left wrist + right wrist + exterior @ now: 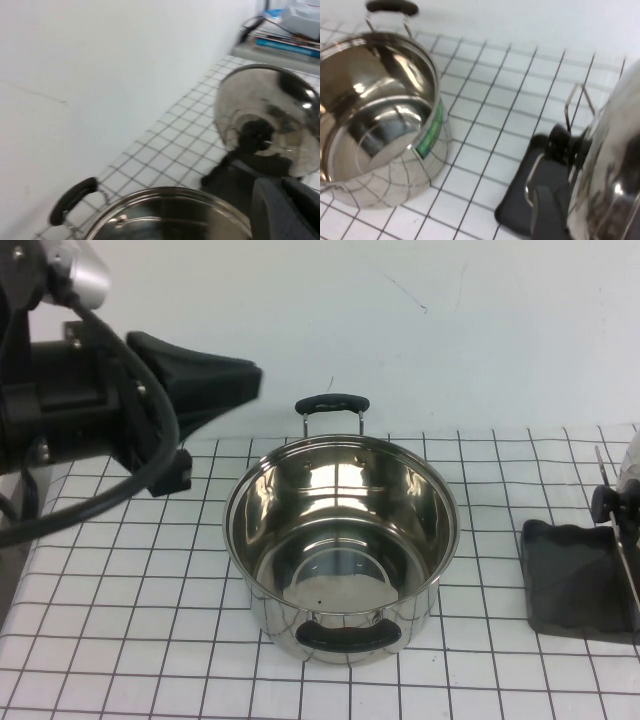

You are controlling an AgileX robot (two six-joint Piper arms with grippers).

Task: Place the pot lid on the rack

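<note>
- As seen from the raised camera, nearest of all: a steel pot [340, 540] on the white gridded bench [100, 640], mouth open, lid off, inside bare and mirror-bright.
- Shows one black handle [348, 633] on the near side of the pot wall, facing the robot.
- Further back and far to the right, close to the bench edge: the rack [570, 580], a dark tray with a raised rim, well apart from the pot.
- Holds the pot lid [627, 470] on edge within the rack, upright or nearly so, leaning among thin wire rods [622, 545]; black knob [603, 505] turned toward the pot.
- Confirmed from the left wrist camera: lid [270, 110] standing upright over the dark tray [225, 180], domed side and knob facing the pot.
- Right tool [557, 207]: out of the raised camera's view; from its own wrist camera, a dark part of it just beside the lid [615, 175] and above the tray [520, 200]. Fingers apart and closing; cannot tell whether touching the lid.
- Left tool [215, 380]: raised above the far left of the bench, pointing right toward the pot's far side, clear of pot and lid. Fingers together.
- Beyond that: the pot's second black handle [332, 402] on its far side.
- Farthest back: a plain pale wall [450, 320].
</note>
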